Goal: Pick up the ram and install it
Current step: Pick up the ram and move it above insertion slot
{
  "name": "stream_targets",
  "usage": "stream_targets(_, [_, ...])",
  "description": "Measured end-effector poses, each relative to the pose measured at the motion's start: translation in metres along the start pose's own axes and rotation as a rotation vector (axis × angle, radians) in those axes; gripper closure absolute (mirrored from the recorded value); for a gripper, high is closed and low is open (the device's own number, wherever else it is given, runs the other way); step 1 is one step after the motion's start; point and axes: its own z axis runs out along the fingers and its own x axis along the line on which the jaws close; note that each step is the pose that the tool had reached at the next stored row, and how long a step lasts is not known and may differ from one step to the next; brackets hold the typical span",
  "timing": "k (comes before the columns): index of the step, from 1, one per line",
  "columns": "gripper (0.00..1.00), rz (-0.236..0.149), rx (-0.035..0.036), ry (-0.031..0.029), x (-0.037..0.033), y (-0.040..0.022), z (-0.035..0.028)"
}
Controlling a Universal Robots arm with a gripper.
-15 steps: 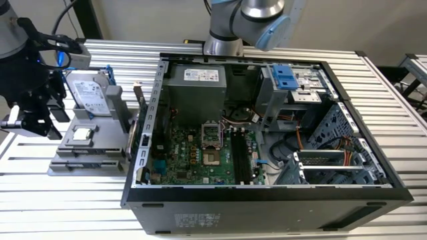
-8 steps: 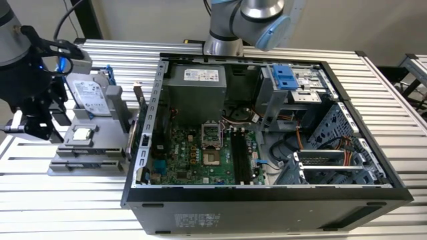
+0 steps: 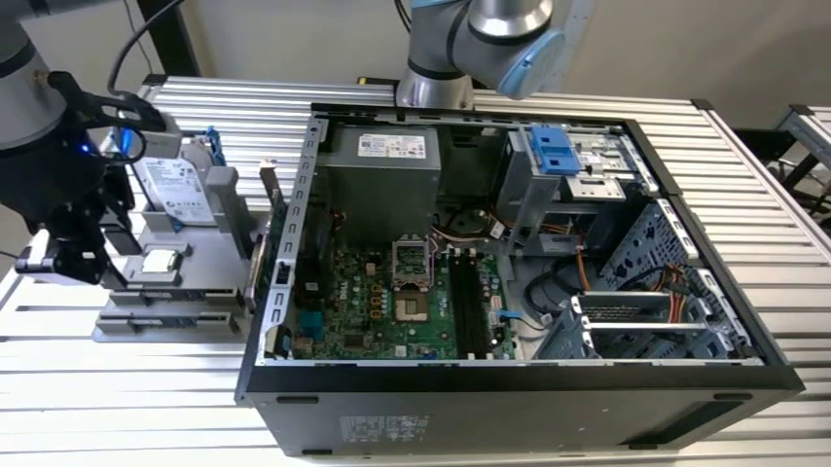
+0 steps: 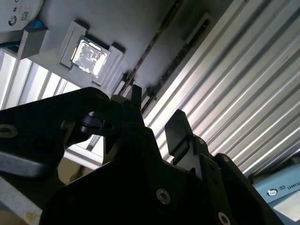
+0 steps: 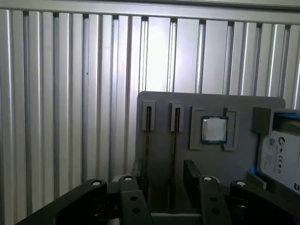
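First wrist view: two rams (image 5: 148, 150) (image 5: 175, 157), one claw (image 5: 163, 168).

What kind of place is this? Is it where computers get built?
Probably a robot workshop for putting computers together: an open computer case sits on a ribbed metal table, a grey holder beside it keeps loose parts, and a robot arm hangs over that holder.
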Motion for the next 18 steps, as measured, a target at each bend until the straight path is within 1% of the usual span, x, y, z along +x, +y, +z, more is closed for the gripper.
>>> stream_targets(11, [0.0,0.0,0.0001,-0.0001,0.0019,0.0005,0.0139])
stream_targets(18, [0.0,0.0,0.0002,-0.0001,0.0056,0.0005,0.0232])
